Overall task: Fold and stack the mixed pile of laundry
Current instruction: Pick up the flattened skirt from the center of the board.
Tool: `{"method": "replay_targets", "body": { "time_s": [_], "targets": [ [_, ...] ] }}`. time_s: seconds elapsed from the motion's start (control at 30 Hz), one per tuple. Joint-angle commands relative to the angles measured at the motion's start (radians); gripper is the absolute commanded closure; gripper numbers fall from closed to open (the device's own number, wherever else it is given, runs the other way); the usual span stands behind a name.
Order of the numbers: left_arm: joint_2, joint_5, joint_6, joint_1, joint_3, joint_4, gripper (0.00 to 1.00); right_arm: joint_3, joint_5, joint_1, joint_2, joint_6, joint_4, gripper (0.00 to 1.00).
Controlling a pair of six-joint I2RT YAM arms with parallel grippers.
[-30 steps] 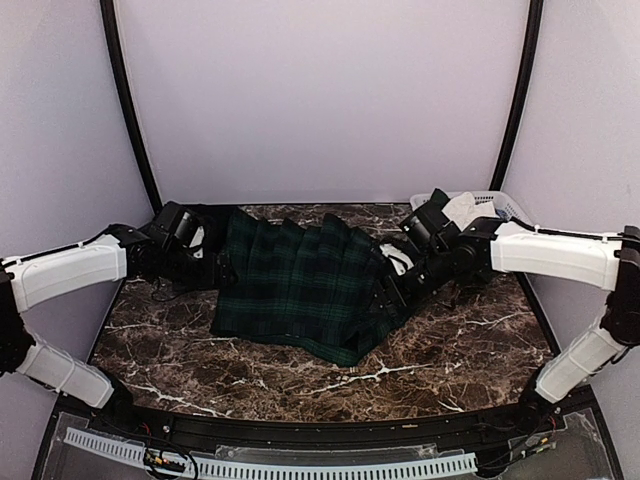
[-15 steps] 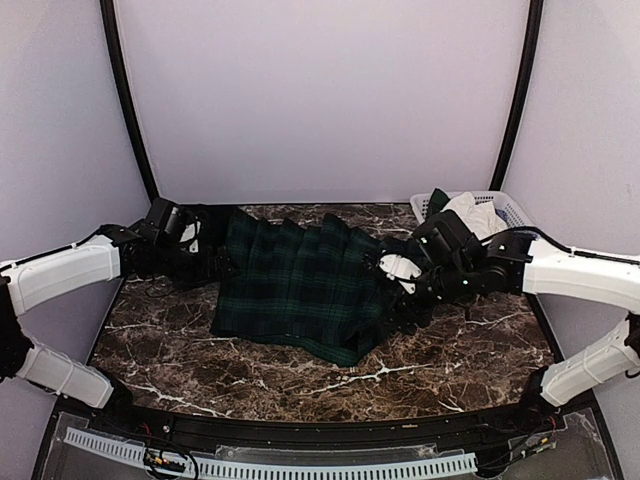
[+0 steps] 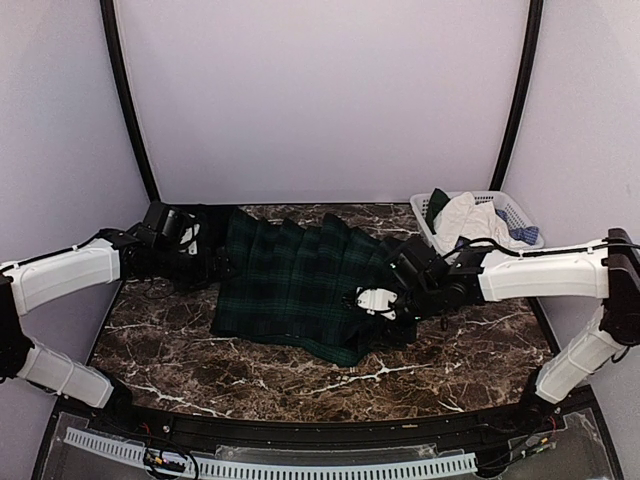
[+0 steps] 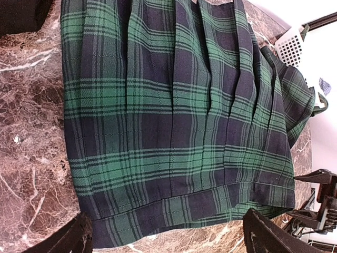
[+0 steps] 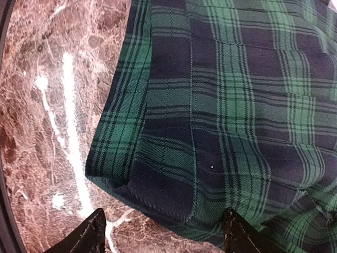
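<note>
Fingers (image 4: 268,237) of the left gripper (image 4: 171,234) and right gripper (image 5: 166,232) are standing wide apart, holding nothing, hanging over edges of the plaid skirt (image 3: 300,280), probably to fold it.

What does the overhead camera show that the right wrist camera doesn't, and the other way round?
Only overhead: the left arm, the right arm, and a white basket holding clothes at the table's far right.
Only the right wrist: the stitched hem corner up close, framed by the open right end effector.
Both: the tartan skirt lying on the marble table.
</note>
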Motion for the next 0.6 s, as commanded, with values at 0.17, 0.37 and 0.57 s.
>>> {"method": "replay_targets", "body": {
  "time_s": [0.17,0.37,0.57],
  "targets": [
    [-0.037,0.039,-0.010,0.023,-0.049,0.038,0.01,0.073,0.016,0.043,0.110,-0.116,0.064,0.32],
    [-0.038,0.039,-0.014,0.040,-0.055,0.042,0.01,0.113,0.053,0.077,0.148,-0.118,0.043,0.74],
    [-0.044,0.033,-0.015,0.052,-0.053,0.048,0.01,0.134,0.116,0.117,0.005,-0.091,-0.011,1.00]
  ]
}}
